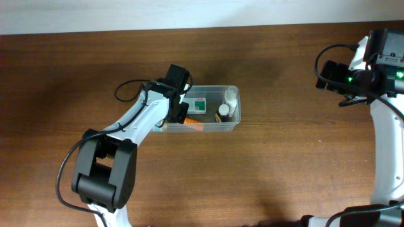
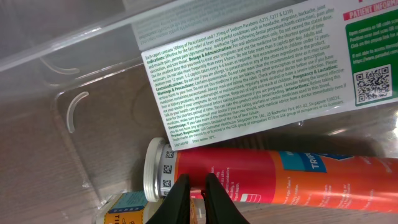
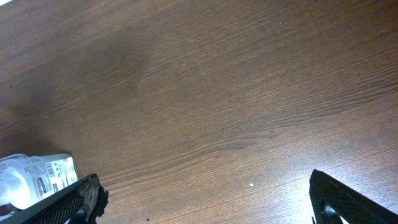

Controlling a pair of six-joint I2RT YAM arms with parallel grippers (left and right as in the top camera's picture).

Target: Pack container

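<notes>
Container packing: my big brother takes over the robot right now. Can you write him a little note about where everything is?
Left gripper: fingers almost shut, nothing seen between them, low inside the container, just above the orange tube.
Right gripper: open and empty, over bare table at the far right.
Done: the medicine box, the orange tube and a white bottle lie in the container.
Left: no loose bottle is seen on the table.
</notes>
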